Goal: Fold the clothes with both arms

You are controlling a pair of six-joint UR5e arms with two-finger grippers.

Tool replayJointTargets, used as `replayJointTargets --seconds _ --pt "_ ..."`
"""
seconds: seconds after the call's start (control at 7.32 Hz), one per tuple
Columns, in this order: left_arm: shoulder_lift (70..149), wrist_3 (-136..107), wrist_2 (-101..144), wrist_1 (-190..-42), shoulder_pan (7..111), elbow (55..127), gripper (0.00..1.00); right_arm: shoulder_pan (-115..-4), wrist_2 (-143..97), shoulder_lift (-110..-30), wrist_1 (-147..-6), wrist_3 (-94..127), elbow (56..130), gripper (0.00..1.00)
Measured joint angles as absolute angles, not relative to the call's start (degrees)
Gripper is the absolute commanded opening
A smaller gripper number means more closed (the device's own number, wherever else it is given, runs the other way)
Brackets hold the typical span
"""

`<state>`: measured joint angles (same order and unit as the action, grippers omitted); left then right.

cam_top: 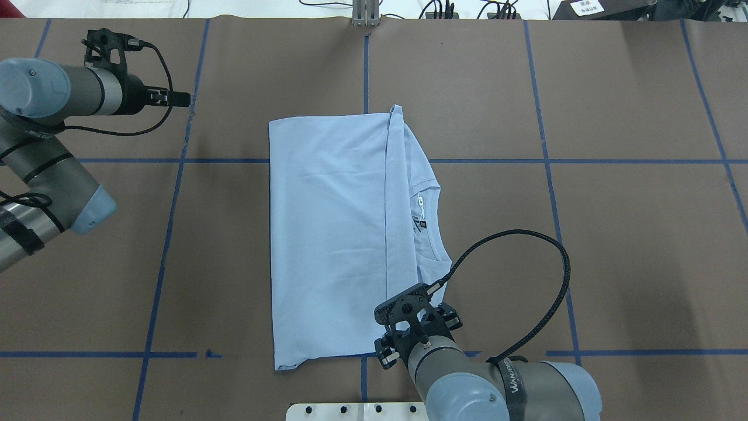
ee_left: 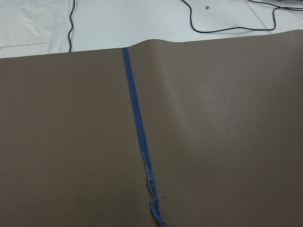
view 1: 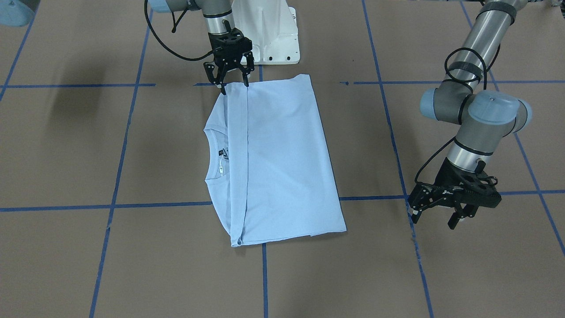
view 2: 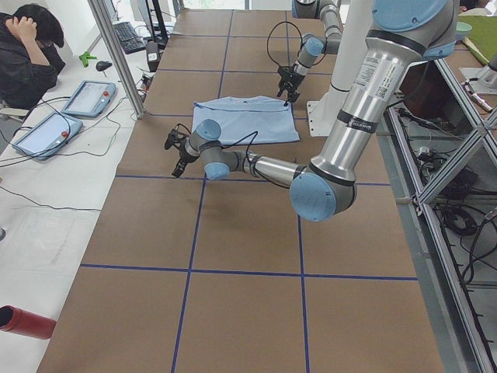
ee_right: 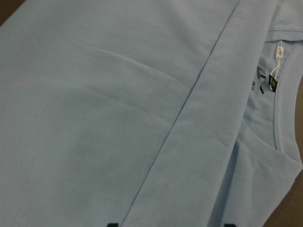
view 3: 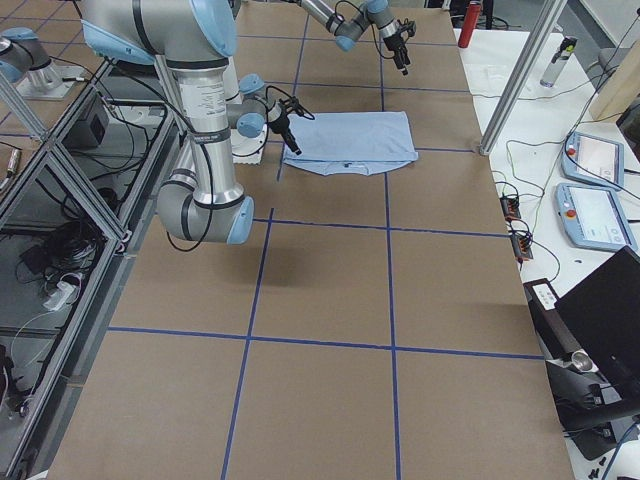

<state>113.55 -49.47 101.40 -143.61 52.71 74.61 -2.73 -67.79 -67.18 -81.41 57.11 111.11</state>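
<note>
Looking along the tabletop (view 1: 66,154), I am seeing a matte brown, paper-like covering lying over all of it, with blue tape lines (view 1: 119,168) crossing it in a wide grid. One strip is fraying and tearing near the far edge, where the covering is lifting in a shallow wave beside a white surface trailing black cables. A white pedestal (view 1: 273,35) is standing at the robot's side of the table. Off to one end a person (view 2: 27,54) is sitting at a white desk beside two grey control pads (view 2: 89,97), and a red cylinder (view 2: 23,321) is lying near the corner.

The light blue T-shirt (view 1: 282,163) is lying flat in the middle of the table, folded into a rough rectangle. Its soft knit is showing faint creases, and a double-stitched hem (ee_right: 189,123) is running straight across just short of the ribbed collar, where a small dark neck label (ee_right: 272,81) is showing.

The right arm (view 1: 216,17) is reaching down at the shirt's edge nearest the pedestal, its black jaws standing apart with the tips right at the cloth, gripping nothing. The left arm (view 1: 481,128) is hanging low over bare covering, well apart from the shirt, its jaws also spread and empty.
</note>
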Motion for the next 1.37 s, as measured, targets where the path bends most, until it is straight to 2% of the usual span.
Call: replayJointTargets --seconds 1.09,1.23,1.37 --pt "113.55 -49.32 101.43 -143.59 52.59 74.32 1.0 -1.46 -67.71 -65.86 -80.97 50.98 109.46 0.77" --pt "113.56 -49.31 101.43 -143.56 52.57 74.24 1.0 -1.31 -67.6 -65.72 -80.96 51.01 108.84 0.55" --pt "113.55 -49.31 101.43 -143.54 52.53 74.21 1.0 -1.27 -67.47 -65.54 -80.93 50.98 108.53 0.38"
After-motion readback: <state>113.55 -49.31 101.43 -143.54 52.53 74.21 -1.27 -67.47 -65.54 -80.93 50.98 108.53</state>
